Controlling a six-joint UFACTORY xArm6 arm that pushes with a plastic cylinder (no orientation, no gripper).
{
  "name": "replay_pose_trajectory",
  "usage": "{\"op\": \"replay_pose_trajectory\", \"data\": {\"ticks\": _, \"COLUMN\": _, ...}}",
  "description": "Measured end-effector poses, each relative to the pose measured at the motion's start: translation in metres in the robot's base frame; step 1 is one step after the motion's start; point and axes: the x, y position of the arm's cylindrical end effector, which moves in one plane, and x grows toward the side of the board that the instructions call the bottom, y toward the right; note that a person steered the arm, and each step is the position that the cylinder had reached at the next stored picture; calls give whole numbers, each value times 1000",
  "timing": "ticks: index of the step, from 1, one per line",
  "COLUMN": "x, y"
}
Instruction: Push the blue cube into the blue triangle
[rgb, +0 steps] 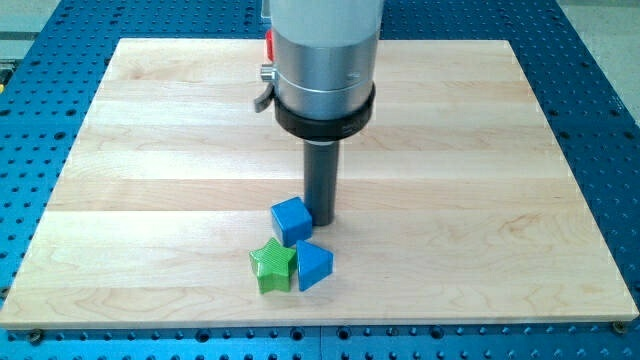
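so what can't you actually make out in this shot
- Upper arm: cut off by the view's top; only the silver housing shows.
- Red part behind the housing: mostly hidden by it, unidentifiable.
- My tip and the blue cube: side by side, contact cannot be told.
- Blue cube and blue triangle: any gap is too small to judge.
- Green star: its side toward the triangle sits too close to tell touching.

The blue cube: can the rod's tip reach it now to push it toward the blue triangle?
Probably yes. My tip is already right beside the blue cube, on its right, with nothing between them. The blue triangle lies just below the cube, next to the green star.
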Motion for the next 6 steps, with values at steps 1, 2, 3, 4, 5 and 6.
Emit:
{"op": "replay_pose_trajectory", "data": {"ticks": 1, "x": -26, "y": -7}}
{"op": "replay_pose_trajectory", "data": {"ticks": 2, "x": -12, "y": -40}}
{"op": "replay_pose_trajectory", "data": {"ticks": 3, "x": -2, "y": -37}}
{"op": "replay_pose_trajectory", "data": {"ticks": 4, "x": -63, "y": -79}}
{"op": "replay_pose_trajectory", "data": {"ticks": 5, "x": -123, "y": -51}}
{"op": "replay_pose_trajectory", "data": {"ticks": 6, "x": -169, "y": -44}}
